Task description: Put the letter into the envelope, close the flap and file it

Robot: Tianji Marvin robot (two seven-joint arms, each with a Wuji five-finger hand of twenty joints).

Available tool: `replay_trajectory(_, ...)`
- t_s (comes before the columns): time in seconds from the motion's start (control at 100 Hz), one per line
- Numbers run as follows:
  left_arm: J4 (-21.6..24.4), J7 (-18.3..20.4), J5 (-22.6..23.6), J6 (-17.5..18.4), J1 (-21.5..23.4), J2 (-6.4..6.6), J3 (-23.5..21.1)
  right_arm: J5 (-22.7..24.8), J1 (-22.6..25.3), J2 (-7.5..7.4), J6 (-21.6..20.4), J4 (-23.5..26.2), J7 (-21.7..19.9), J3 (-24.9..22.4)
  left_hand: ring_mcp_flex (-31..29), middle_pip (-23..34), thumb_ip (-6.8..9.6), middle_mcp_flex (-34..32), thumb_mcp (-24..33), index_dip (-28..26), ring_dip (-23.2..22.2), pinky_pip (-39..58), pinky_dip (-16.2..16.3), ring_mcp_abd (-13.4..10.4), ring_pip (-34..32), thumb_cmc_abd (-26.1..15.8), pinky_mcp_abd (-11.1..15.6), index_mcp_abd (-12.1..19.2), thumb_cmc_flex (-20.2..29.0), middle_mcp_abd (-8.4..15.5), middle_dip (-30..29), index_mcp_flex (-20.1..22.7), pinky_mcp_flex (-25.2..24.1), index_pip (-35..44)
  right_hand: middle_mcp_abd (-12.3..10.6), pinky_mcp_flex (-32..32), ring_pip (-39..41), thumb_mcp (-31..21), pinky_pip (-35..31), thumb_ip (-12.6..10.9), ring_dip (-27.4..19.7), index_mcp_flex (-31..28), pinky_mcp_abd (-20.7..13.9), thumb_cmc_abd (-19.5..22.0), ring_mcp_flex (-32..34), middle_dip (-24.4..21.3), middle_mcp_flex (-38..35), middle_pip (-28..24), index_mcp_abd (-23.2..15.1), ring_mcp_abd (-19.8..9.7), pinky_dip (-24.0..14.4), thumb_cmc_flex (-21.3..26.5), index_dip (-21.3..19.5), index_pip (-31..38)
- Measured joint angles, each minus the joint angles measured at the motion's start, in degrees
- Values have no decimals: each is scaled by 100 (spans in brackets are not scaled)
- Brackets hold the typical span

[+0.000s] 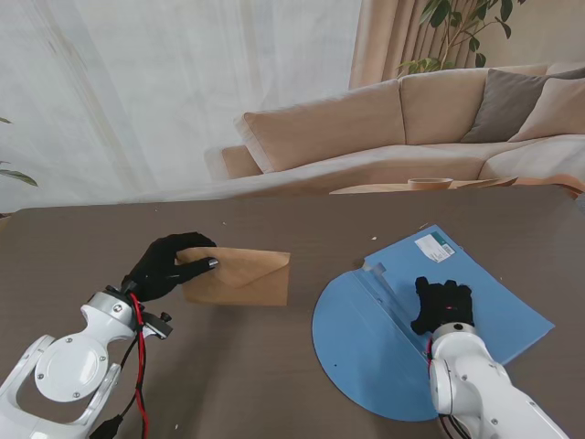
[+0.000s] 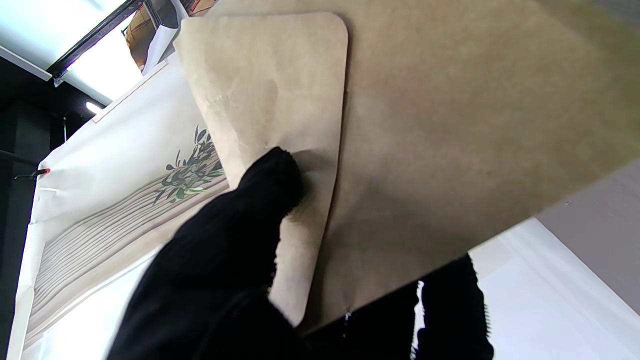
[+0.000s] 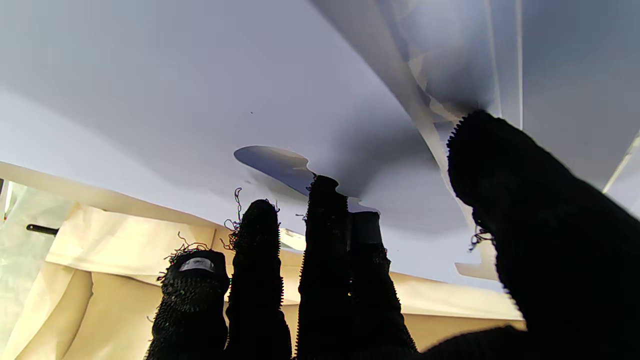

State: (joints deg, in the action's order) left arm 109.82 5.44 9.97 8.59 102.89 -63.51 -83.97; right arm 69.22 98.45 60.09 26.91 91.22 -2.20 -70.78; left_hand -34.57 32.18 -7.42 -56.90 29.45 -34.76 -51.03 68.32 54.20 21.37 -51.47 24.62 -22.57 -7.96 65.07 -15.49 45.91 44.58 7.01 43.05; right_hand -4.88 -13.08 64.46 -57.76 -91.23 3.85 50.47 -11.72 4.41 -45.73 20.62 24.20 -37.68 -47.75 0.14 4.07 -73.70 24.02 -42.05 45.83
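Envelope [image 1: 239, 277]: one, brown paper, held above the left half of the surface [image 1: 274, 384], its left end pinched in the left hand [image 1: 164, 263].
Flap: folded down to a shallow point in the stand's view; in the left wrist view a rounded paper tab lies over the envelope's face under a fingertip [image 2: 272, 172].
Letter: not seen anywhere; cannot tell whether it is inside.
Left hand fingers: grasping the envelope, thumb on one face, other fingers behind and mostly hidden.
Folder [image 1: 475, 293]: one, blue, lying open right of the envelope and apart from it, with a white label [image 1: 433, 247] at its far corner.
Right hand [image 1: 442, 306]: fingers released and spread, resting on the open folder.
Hands: two, both in black gloves.
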Motion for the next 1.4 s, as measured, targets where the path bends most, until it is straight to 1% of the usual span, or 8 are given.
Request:
replay_trajectory(0.12, -5, -1, -5, 11, -4, -1, -2, 10, -30, 0, -12, -24, 7, 12, 0, 1, 0, 0, 0, 0, 0, 1, 0, 1, 0, 0, 0, 0, 0, 0, 0, 0, 0, 0, -53, -15, 14, -206, 0, 116, -1, -141, 0, -195, 63, 424, 5, -457, -2, -57, 0, 190, 0, 125)
replay_trajectory(0.29, -11, -1, -8, 20, -5, -2, -8, -70, -38, 12, -58, -57, 145, 5, 0, 1, -1, 0, 0, -1, 0, 2, 0, 1, 0, 0, -1, 0, 0, -1, 0, 0, 0, 0, -5, -237, 72, -469, -6, 200, -1, -515, 18, -479, 369, 620, -141, -543, -18, -58, 0, 289, 13, 277)
replay_trajectory(0.48, -13, 3, -12, 33, -4, -2, -23, -286, 59, 72, -149, 13, 404, -143, 0, 2, -1, 0, 0, -1, 0, 2, 0, 1, -1, 0, -1, 0, 0, -1, 0, 0, 0, 0, 312, -561, 204, -1165, -139, 200, -5, -860, 75, -837, 787, 486, -496, -175, 45, -65, 0, 294, 20, 401)
replay_trajectory(0.61, -18, 7, -19, 46, -5, -2, -26, -487, 121, 115, -183, 90, 627, -234, 0, 3, -1, 0, 0, -1, 0, 3, 0, 1, -1, 0, -1, 0, 0, -1, 0, 0, -1, 0, 531, -722, 336, -1446, -203, 206, -178, -1006, 130, -851, 929, 308, -635, 36, 54, -74, 0, 355, 28, 523)
replay_trajectory(0.74, -23, 15, -36, 52, -12, -2, -26, -524, 147, 130, -191, 205, 577, -299, 0, 3, -1, 0, 0, -2, 0, 5, 0, 1, -2, 0, -1, 0, 0, -1, 0, 0, -1, 0, 723, -851, 455, -1559, -267, 206, -307, -1162, 173, -853, 1081, 228, -637, 97, 57, -77, 1, 485, 85, 612)
replay_trajectory(0.88, -30, 30, -36, 60, -23, 1, -27, -631, 174, 145, -209, 338, 522, -394, 0, 4, -1, 0, 0, -5, 0, 5, 0, 1, -2, 0, -1, 0, 0, -1, 0, 0, -1, 0, 743, -909, 507, -1560, -274, 206, -355, -1215, 233, -853, 1121, 225, -637, 98, 58, -60, 3, 504, 99, 684)
replay_trajectory(1.05, -30, 93, -38, 63, -24, 5, -43, -869, 247, 149, -194, 709, 63, -577, 0, 4, -1, 0, 0, -6, 0, 6, 0, 1, -2, 0, -2, 0, 0, -1, 0, 0, -1, 0, 747, -956, 608, -1561, -284, 206, -355, -1217, 263, -853, 1124, 357, -637, 100, 59, -58, 3, 531, 100, 755)
replay_trajectory(1.4, 19, 216, -4, -79, -7, 47, 23, -1673, 320, 183, 66, 1249, -93, -832, 0, 4, -1, 0, 0, -7, 0, 20, 0, 1, -2, 0, -2, 0, 0, -2, 0, -1, -1, 0, 792, -1013, 730, -1561, -351, 206, -210, -1365, 400, -853, 1298, 623, -637, 103, 174, 87, 3, 603, 100, 819)
